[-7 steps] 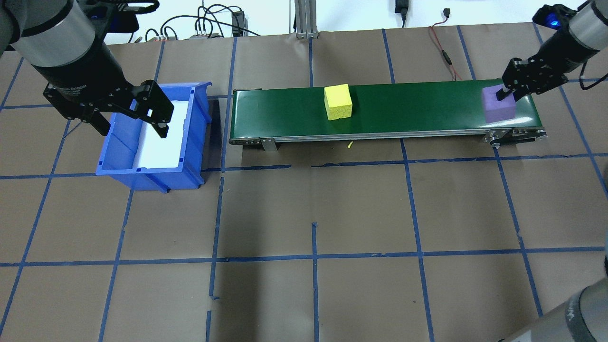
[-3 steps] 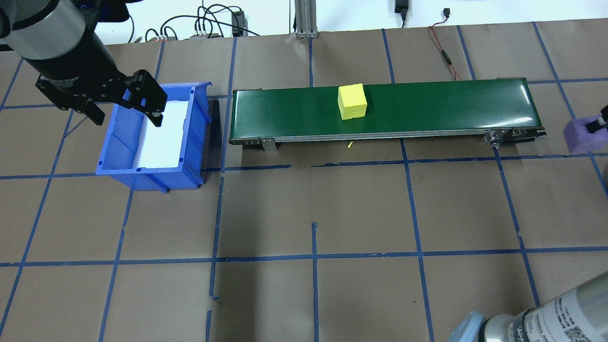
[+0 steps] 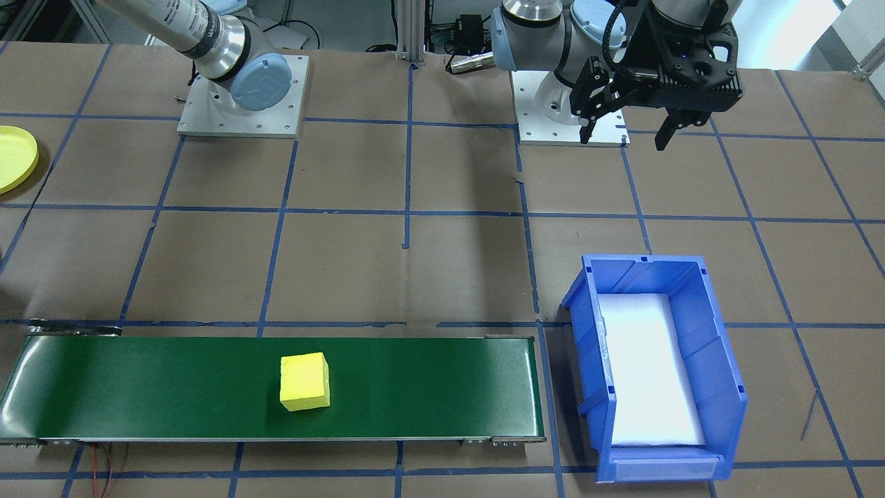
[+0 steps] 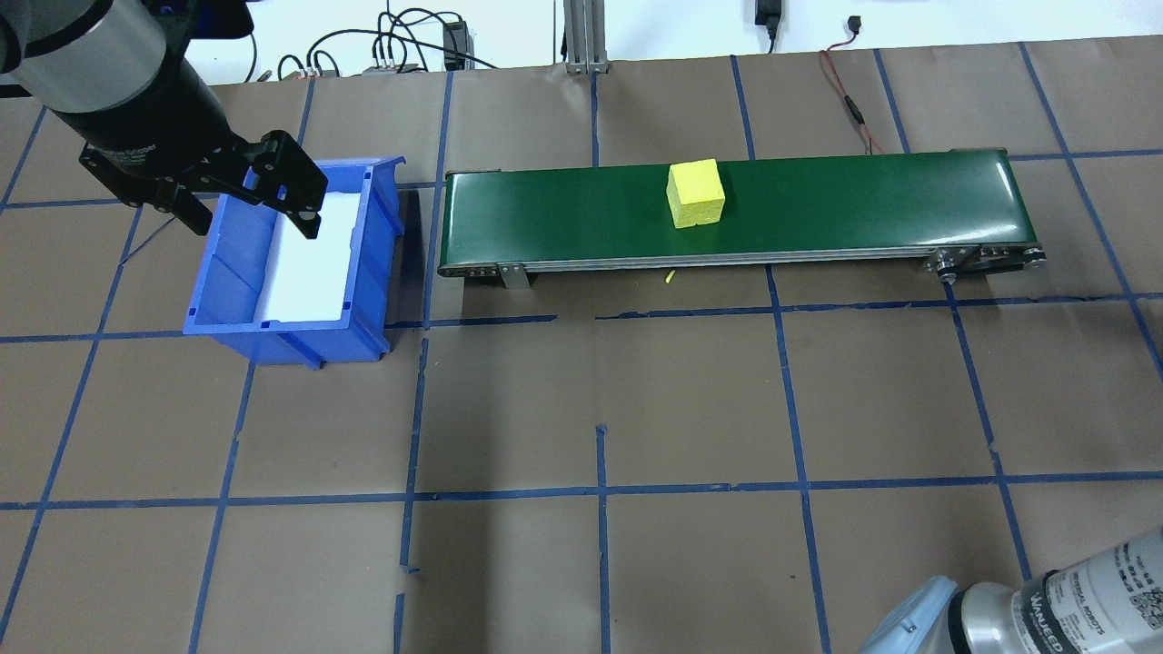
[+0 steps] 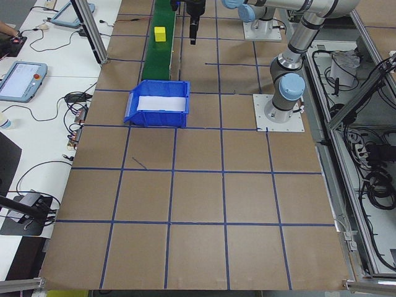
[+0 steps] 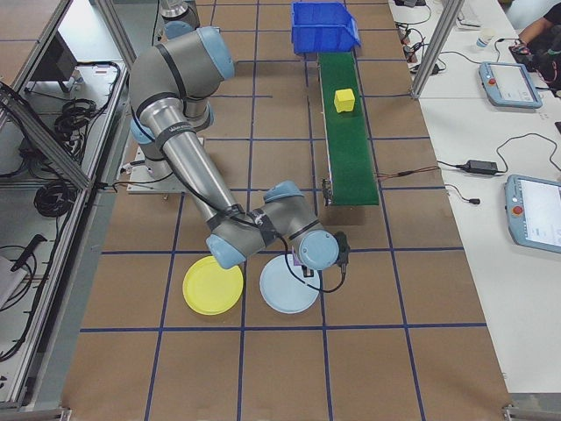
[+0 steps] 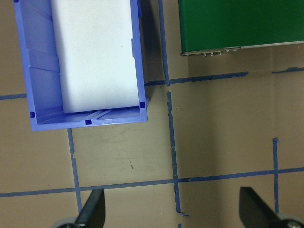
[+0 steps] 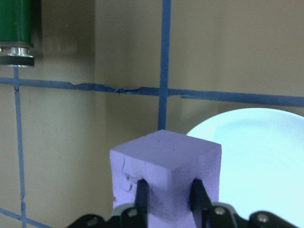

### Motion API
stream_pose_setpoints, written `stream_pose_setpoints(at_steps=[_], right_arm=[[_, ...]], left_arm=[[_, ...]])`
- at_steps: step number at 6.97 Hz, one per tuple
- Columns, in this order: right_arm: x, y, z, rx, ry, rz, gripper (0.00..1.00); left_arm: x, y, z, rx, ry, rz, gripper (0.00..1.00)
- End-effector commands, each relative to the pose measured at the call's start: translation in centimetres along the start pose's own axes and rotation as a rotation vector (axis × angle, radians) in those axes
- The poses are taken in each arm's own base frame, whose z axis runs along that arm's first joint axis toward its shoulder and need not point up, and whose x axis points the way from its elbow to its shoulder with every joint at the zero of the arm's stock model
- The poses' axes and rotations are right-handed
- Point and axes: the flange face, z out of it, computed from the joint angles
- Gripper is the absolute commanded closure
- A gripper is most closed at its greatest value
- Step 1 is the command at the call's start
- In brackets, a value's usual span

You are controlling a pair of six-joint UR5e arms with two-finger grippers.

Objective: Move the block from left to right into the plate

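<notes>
Right arm carrying purple block toward the plates; left arm parked high beside the bin.

Long green conveyor belt (image 4: 727, 213) spans the far table; a yellow foam cube (image 4: 696, 193) rides on it just left of centre, nothing touching it. Blue rectangular plastic bin (image 4: 291, 263) with a white liner sits at the belt's 9 o'clock end, looks like the feed point. Bright yellow round plastic plate (image 6: 213, 286) and a pale blue round plate (image 6: 289, 285) lie side by side near the right arm's base; yellow one at the pale one's 9 o'clock in the right-side view. Left gripper (image 4: 250, 202) hangs high beside the bin's near right corner, fingers spread wide, holding nothing; probably staged for the next feed. Right gripper (image 8: 167, 195) is clamped on a purple foam cube (image 8: 166, 173), held above the table at the pale plate's edge. Yellow plate not reached yet; needs to move over the pale one before release.
</notes>
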Motion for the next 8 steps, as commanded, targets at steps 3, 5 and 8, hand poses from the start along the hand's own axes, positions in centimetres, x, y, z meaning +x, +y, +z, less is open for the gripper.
stream_pose_setpoints(at_steps=[3,5,8], right_arm=[[2.0,1.9,0.8,0.018,0.046,-0.045,0.28],[1.6,1.9,1.2,0.031,0.031,-0.041,0.05],[-0.8,1.5,-2.1,0.05,0.081,-0.063,0.01]], left_arm=[[0.0,0.0,0.1,-0.001,0.004,0.001,0.0],[0.0,0.0,0.1,-0.001,0.004,0.0,0.0],[0.0,0.0,0.0,0.002,0.005,-0.002,0.0]])
